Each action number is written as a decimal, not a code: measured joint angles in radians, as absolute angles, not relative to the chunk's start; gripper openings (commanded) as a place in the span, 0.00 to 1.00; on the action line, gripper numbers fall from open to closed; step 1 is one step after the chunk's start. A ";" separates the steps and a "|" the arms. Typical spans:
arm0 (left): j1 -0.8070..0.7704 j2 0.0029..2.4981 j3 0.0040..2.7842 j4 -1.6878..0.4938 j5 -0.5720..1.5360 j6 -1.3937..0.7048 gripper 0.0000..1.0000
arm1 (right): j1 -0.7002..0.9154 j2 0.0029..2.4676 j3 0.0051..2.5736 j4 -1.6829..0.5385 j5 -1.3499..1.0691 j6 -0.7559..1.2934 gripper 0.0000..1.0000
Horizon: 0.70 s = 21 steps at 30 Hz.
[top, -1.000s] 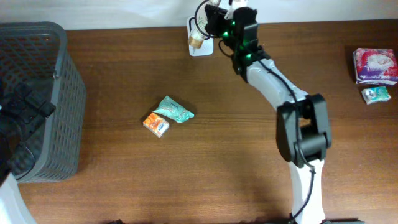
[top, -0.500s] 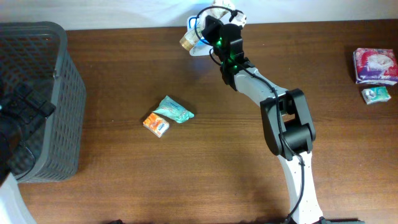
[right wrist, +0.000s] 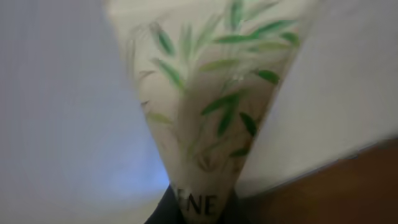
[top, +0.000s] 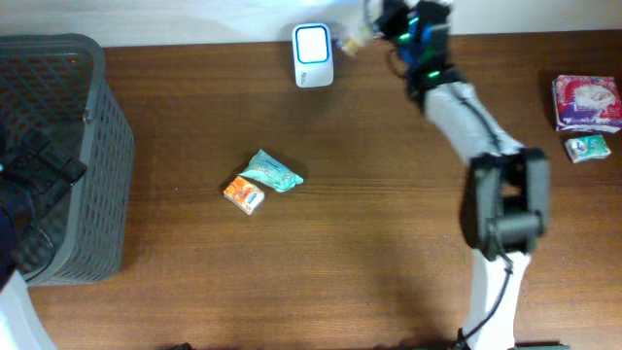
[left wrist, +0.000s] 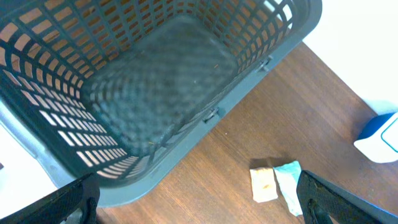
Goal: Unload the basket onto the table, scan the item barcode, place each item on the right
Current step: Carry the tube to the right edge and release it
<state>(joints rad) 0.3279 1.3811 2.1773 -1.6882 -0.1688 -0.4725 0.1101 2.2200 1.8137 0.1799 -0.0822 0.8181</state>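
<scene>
Cream soft pack with green leaves printed on it [right wrist: 205, 93] is held by the right gripper [top: 367, 27]. Its two fingers are pressed together on the pack's bottom end. From above, the pack looks small and blurry. It is at the far edge of the brown wooden table [top: 389, 243], just beside the white box scanner with a glowing blue screen [top: 313, 44], on the scanner's right side. It is not touching the scanner.

The left gripper [left wrist: 196, 196] hangs over the rim of the big grey plastic basket with holes [left wrist: 161, 93]. Its fingers are wide apart and hold nothing.

A crinkly teal packet [top: 274, 172] and a small orange packet [top: 244, 193] lie touching each other near the middle of the table. A pink and purple pack [top: 586, 101] and a little teal and white pack [top: 588, 148] sit by the right edge.
</scene>
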 measured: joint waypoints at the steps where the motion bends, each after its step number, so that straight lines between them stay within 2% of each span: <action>1: 0.328 1.381 2.177 -1.690 -0.168 -0.472 0.99 | 0.065 2.164 1.823 0.033 -0.084 0.770 0.04; 8: 0.328 1.381 2.177 -1.688 -0.169 -0.472 0.99 | -0.256 2.071 1.826 -0.590 -0.020 0.474 0.04; 12: 0.328 1.381 2.177 -1.687 -0.169 -0.472 0.99 | -0.466 2.072 1.826 -0.707 0.064 0.450 0.04; 17: 0.328 1.381 2.177 -1.687 -0.169 -0.472 0.99 | -0.717 2.074 1.826 -0.786 0.088 0.640 0.04; 21: 0.328 1.381 2.177 -1.687 -0.169 -0.472 0.99 | -0.765 2.131 1.826 -0.774 0.089 0.682 0.04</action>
